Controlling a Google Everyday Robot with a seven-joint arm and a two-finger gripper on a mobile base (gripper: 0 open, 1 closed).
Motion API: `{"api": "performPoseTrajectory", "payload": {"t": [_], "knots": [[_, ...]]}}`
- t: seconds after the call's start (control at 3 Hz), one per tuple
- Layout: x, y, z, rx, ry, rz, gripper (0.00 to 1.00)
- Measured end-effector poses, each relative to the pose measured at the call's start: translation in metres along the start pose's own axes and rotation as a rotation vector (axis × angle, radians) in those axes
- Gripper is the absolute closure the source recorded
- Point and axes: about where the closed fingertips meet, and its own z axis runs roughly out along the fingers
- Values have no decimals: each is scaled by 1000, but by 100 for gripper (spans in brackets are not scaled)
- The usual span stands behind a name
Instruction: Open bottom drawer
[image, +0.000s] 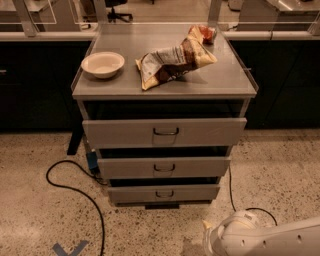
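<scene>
The bottom drawer (190, 192) is the lowest and narrowest grey front of the metal cabinet (235, 87), with a small dark wire handle (164, 194) at its centre. A dark gap shows above it, and no tray interior is visible. The mid-sized drawer (200, 166) and the widest top drawer (210, 131) sit above it. My gripper is only partly in view. A white rounded arm segment (240, 237) shows at the bottom right, low over the floor, right of and in front of the bottom drawer and apart from it.
On the cabinet top lie a white bowl (102, 64), a crumpled snack bag (172, 62) and a small red packet (206, 33). A black cable (75, 187) loops over the speckled floor at left, and a thin cable (232, 192) runs at right. Dark counters flank the cabinet.
</scene>
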Motion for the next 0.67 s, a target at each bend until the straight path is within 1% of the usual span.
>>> {"api": "performPoseTrajectory", "payload": {"t": [0.33,0.67], "knots": [[8,-23,-2,30,-14,24,0],[24,-82,-16,101,-37,118,0]]}}
